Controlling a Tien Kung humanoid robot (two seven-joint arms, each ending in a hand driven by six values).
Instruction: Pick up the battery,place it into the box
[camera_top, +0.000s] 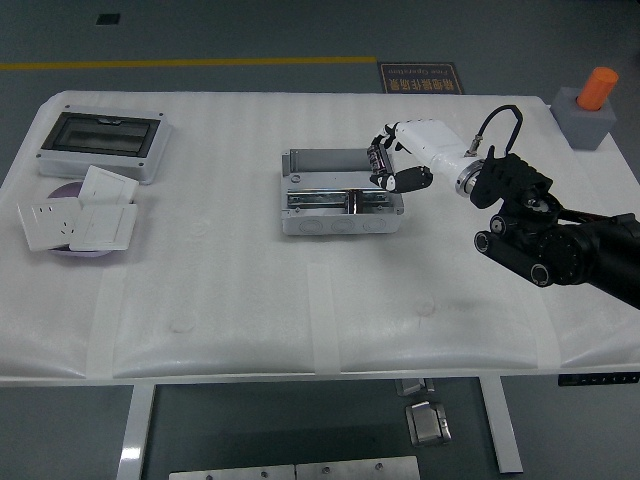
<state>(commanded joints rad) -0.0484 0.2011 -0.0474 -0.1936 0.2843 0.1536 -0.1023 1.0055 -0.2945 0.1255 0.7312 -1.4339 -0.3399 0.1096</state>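
Observation:
The open grey box (335, 160) stands at the table's middle, with a metal rail (325, 201) and a dark clip across its floor. My right hand (392, 172), white with black joints, hovers over the box's right end. Its fingers are curled against the thumb around a small dark item that I take for the battery, which the fingers mostly hide. The black right arm (540, 235) reaches in from the right edge. I see no battery lying on the table. The left arm is out of view.
A grey enclosure with a dark window (100, 140) sits at the far left. In front of it, white socket plates (80, 215) lie on a purple dish. A grey block with an orange cylinder (592, 105) stands at the far right corner.

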